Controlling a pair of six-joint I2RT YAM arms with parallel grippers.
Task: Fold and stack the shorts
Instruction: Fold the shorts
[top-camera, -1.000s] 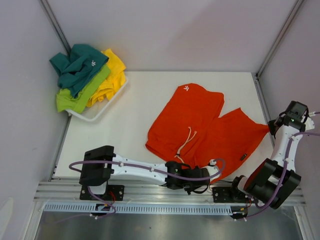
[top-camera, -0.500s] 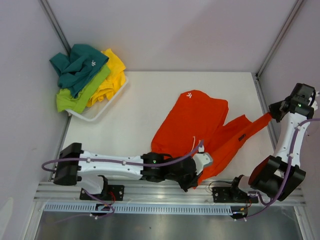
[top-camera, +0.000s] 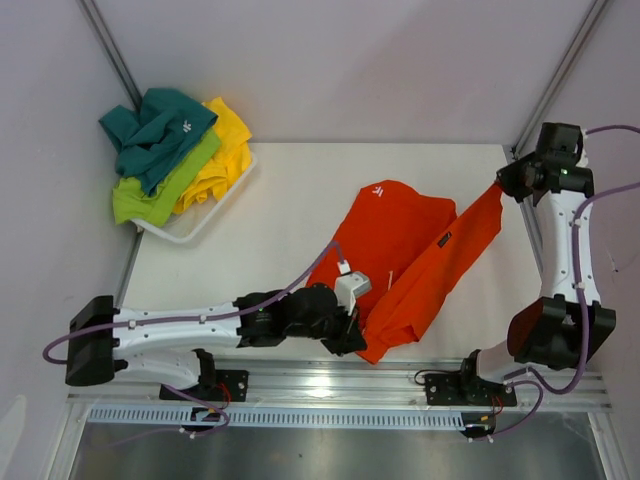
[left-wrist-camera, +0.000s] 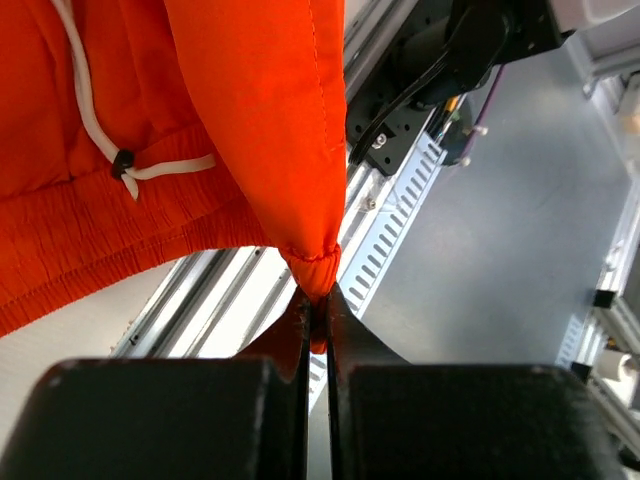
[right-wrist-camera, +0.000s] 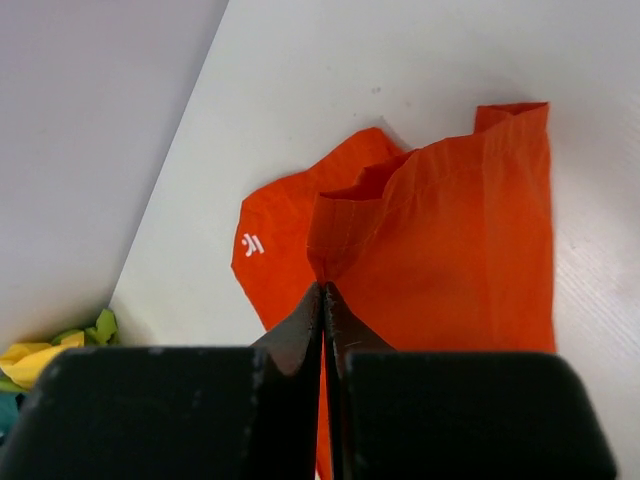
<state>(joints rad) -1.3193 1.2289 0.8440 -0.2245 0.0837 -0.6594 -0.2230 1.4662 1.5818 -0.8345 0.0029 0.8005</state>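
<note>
Top external view, quick rundown: the orange shorts (top-camera: 415, 265) are pulled into a long diagonal band between both grippers, with one leg and its little white logo (top-camera: 377, 190) lying flat on the white table (top-camera: 270, 200). Thin smooth fabric with a stitched hem, a ribbed elastic waistband (left-wrist-camera: 90, 240) and a white drawstring (left-wrist-camera: 85, 100) can be made out on the left wrist view. One hem corner is pinched tight by the left gripper (top-camera: 353, 340), just above the metal rail (top-camera: 300, 380) at the near edge. Another corner is clamped by the right gripper (top-camera: 503, 187) at the table's far right edge. Teal shorts (top-camera: 160, 135), lime shorts (top-camera: 160, 190) and yellow shorts (top-camera: 225, 150) are piled crumpled in a white basket (top-camera: 200, 225) at the far left corner. Plenty of bare tabletop is seen between that pile and the orange cloth.
</note>
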